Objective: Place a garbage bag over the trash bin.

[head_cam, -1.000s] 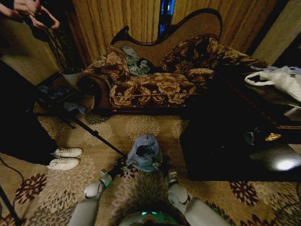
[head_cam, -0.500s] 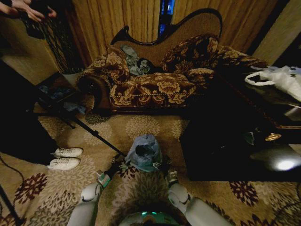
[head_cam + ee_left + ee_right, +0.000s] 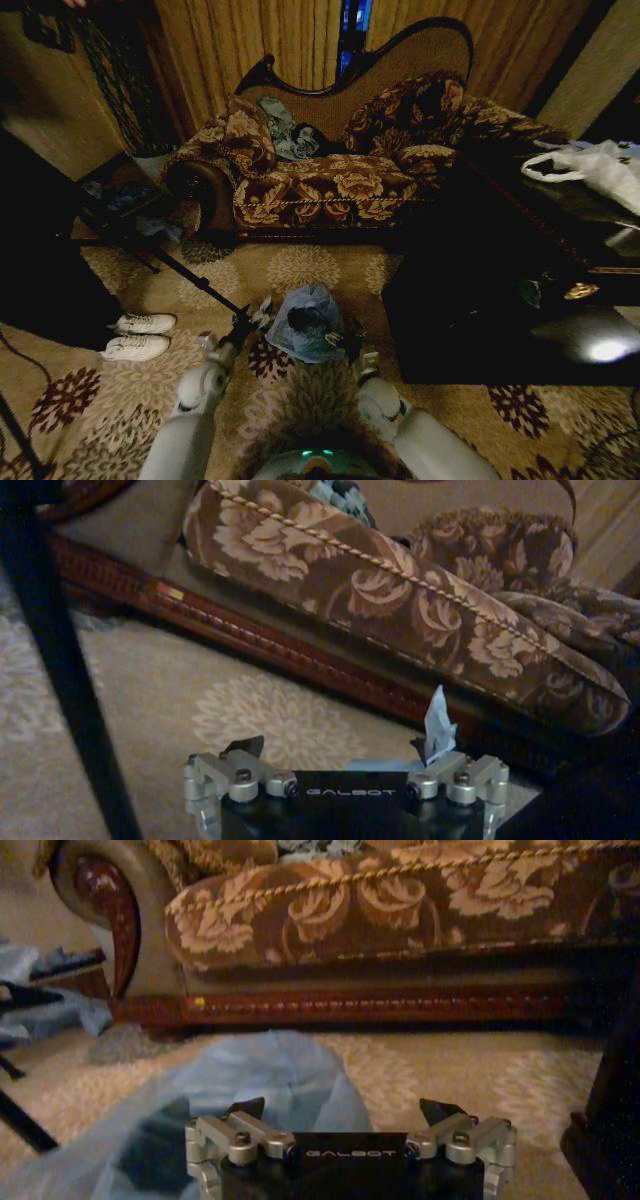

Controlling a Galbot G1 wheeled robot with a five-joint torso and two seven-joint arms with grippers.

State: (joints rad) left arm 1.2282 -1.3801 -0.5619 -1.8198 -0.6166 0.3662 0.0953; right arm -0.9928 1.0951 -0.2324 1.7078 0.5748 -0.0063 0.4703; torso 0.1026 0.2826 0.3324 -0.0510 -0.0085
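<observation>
The pale blue garbage bag [image 3: 308,325] lies crumpled on the carpet in front of me, draped over the trash bin [image 3: 299,320], which shows as a dark patch in the film. My left gripper [image 3: 252,318] hovers just left of the bag, open, with a strip of blue film [image 3: 438,726] standing up beside one fingertip. At the bag's right side my right gripper [image 3: 350,344] is open too. The right wrist view looks over the garbage bag [image 3: 270,1076], with the dark trash bin [image 3: 160,1140] showing through it.
A floral sofa [image 3: 320,185] with a grey-blue garment [image 3: 285,130] stands behind the bag. A black tripod leg [image 3: 190,280] runs across the carpet at left, near white shoes [image 3: 138,336]. A dark table [image 3: 480,310] at right carries a white plastic bag [image 3: 600,165].
My left arm has lifted and swung forward from the bag's lower left to beside its left edge. The bag has shifted slightly. The right gripper has stayed at the bag's right side.
</observation>
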